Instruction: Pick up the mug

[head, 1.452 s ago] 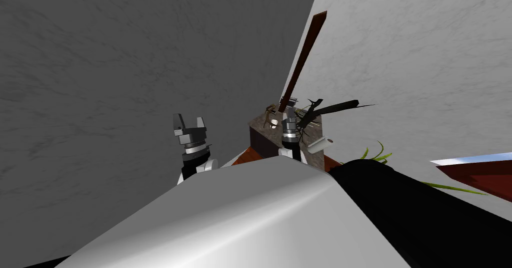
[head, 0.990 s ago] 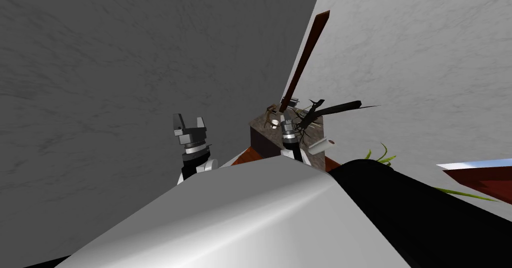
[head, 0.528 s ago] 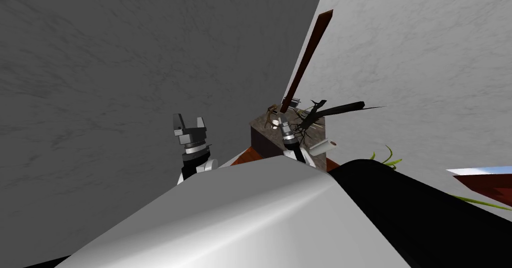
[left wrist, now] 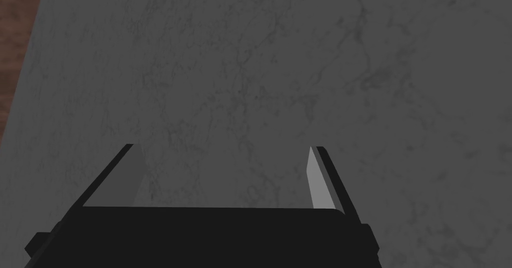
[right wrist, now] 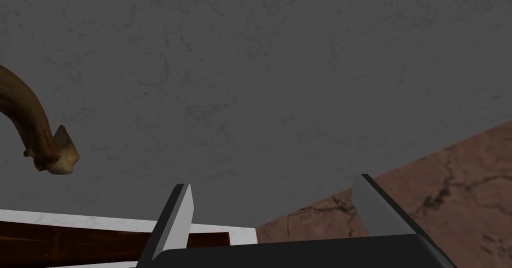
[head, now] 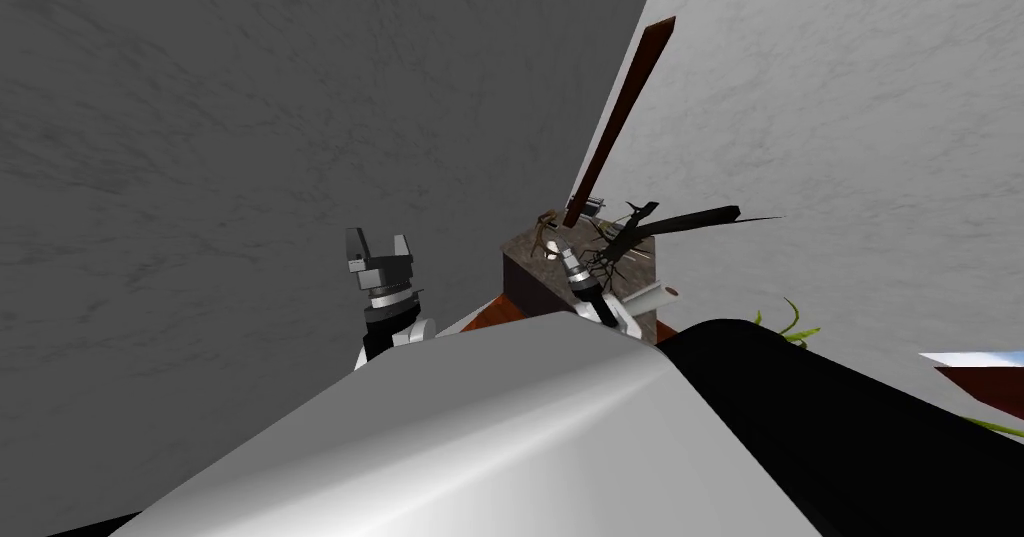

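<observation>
Right gripper [head: 564, 253] spread open over a low dark cabinet with a veined brown stone top [head: 530, 261], beside the small white mug [head: 549, 251]

The mug stands on the left part of the cabinet's top, toward the edge that faces the dark grey wall [head: 250, 161], and my right fingertips are just beside it, though I cannot tell whether they touch it. A curved brown antler-like piece with a pale tip [right wrist: 35, 125] lies past the mug by the far corner, a bundle of bare black branches [head: 625, 233] spreads over the right side, and a white cylinder [head: 650, 296] lies at the near right corner. My left gripper [head: 378, 249] hangs well apart from the cabinet, fingers wide apart, facing the grey wall
</observation>
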Available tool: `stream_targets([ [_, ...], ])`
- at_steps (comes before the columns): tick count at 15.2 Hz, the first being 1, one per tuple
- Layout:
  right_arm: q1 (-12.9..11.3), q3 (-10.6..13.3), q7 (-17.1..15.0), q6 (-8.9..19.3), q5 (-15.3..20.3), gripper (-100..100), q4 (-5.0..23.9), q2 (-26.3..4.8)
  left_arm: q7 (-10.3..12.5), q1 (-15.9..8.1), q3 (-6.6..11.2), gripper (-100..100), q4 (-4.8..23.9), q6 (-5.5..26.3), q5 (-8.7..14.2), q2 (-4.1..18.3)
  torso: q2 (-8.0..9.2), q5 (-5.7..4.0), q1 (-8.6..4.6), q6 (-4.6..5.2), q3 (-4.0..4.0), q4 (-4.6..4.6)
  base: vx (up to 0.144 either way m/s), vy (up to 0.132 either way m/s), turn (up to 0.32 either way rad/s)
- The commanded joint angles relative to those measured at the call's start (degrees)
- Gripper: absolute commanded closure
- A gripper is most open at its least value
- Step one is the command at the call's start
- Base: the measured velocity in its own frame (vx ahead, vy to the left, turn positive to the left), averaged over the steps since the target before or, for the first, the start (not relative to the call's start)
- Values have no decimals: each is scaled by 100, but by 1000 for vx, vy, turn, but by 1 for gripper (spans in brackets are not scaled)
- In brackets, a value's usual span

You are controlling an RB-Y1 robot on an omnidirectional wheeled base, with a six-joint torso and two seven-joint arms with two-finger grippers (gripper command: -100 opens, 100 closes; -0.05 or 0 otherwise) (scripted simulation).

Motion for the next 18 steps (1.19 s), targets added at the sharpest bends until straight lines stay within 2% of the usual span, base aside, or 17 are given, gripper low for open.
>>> stream_targets([
  [1,13,-28,-47,-25,49,-100,157,-286,0,0,0,0,0,0,0,0,0,0,0,0,0,0,4,-6,57],
  [3,13,-28,-47,-25,49,-100,157,-480,0,0,0,0,0,0,0,0,0,0,0,-1,0,0,4,-8,47],
  [4,27,-44,-81,-54,99,-100,304,-654,0,0,0,0,0,0,0,0,-1,0,0,0,0,0,7,-7,66],
  [6,27,-44,-81,-54,99,-100,304,-868,0,0,0,0,0,0,0,0,-3,0,-1,-1,-2,-1,8,-9,55],
  [7,42,-59,-117,-85,152,-100,456,-1019,0,0,0,0,0,0,0,0,-3,0,0,0,-2,-1,10,-11,85],
  [9,42,-59,-117,-85,152,-100,456,-1269,0,0,0,0,0,0,0,0,-4,0,-2,-1,-2,-1,8,-11,52],
  [10,60,-72,-155,-119,207,-100,612,-1407,0,0,0,0,0,0,0,0,-3,0,-1,0,-2,-1,8,-8,73],
  [12,60,-72,-155,-119,207,-100,612,-1661,0,0,0,0,0,0,0,0,-4,0,-1,-1,-2,-1,8,-8,53],
  [13,60,-72,-155,-119,207,-100,612,-1681,0,0,0,0,0,0,0,0,-4,0,0,0,-2,-1,0,0,0],
  [14,80,-84,-195,-154,264,-100,770,-1883,0,0,0,0,0,0,0,0,-3,0,2,0,-2,-1,8,-3,83],
  [16,80,-84,-195,-154,264,-100,770,-2102,0,0,0,0,0,0,0,0,-4,1,1,-1,-3,-1,11,-8,56],
  [17,103,-93,-236,-192,323,-100,929,-2268,0,0,0,0,0,0,0,0,-4,0,1,0,-2,-1,14,-10,84],
  [18,103,-93,-236,-192,323,-100,929,-2391,0,0,0,0,0,0,0,0,-5,0,0,-2,-3,-1,15,-14,91],
])
